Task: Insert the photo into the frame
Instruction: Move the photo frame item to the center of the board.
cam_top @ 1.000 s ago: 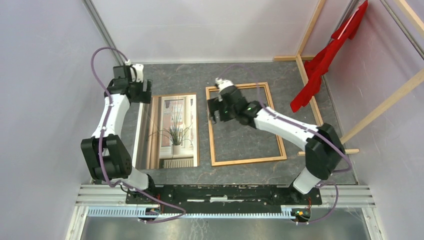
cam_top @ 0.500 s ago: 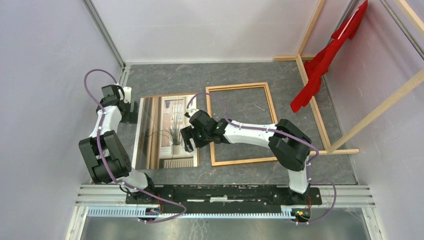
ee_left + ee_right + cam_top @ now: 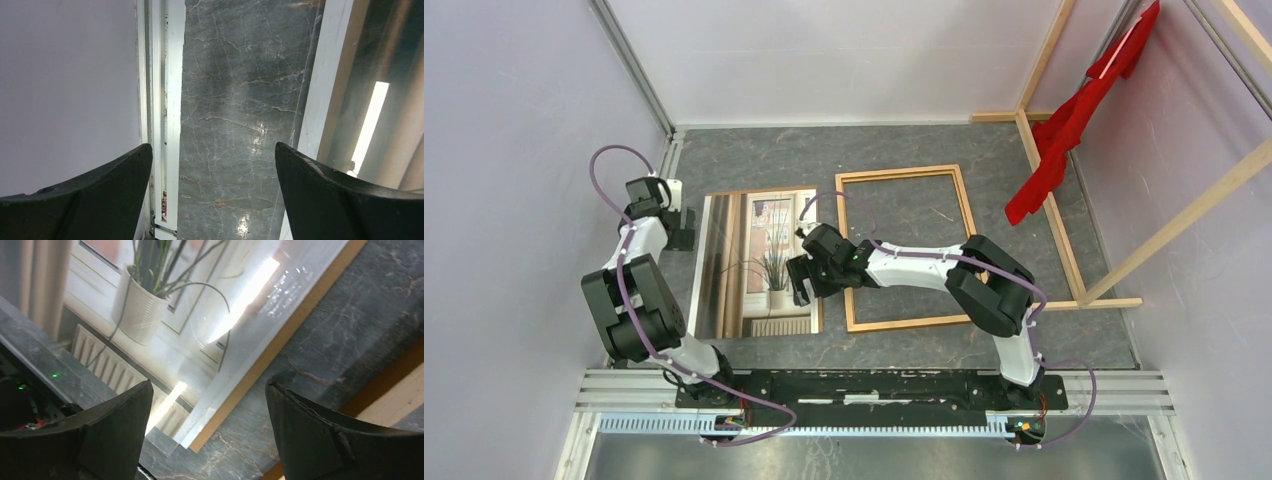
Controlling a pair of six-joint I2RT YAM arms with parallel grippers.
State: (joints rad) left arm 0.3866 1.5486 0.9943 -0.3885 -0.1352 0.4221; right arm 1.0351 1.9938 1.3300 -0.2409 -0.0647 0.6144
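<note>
Right pincer [image 3: 802, 280], jaws wide and empty, hovers over the photo's [image 3: 744, 270] right long edge, the print stretching leftward beneath it, long axis running near-to-far, frame [image 3: 902, 172] just to its right, while the left pincer [image 3: 679, 230], also open, sits beside the opposite edge.

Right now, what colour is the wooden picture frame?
The frame is orange-brown, clearest in the top external view.

The grey marbled table [image 3: 824, 150] carries the photo [image 3: 754, 250] near its left edge and the frame [image 3: 899, 172] at centre, lying apart — pale wooden beams [image 3: 1072, 262] line its right edge.
</note>
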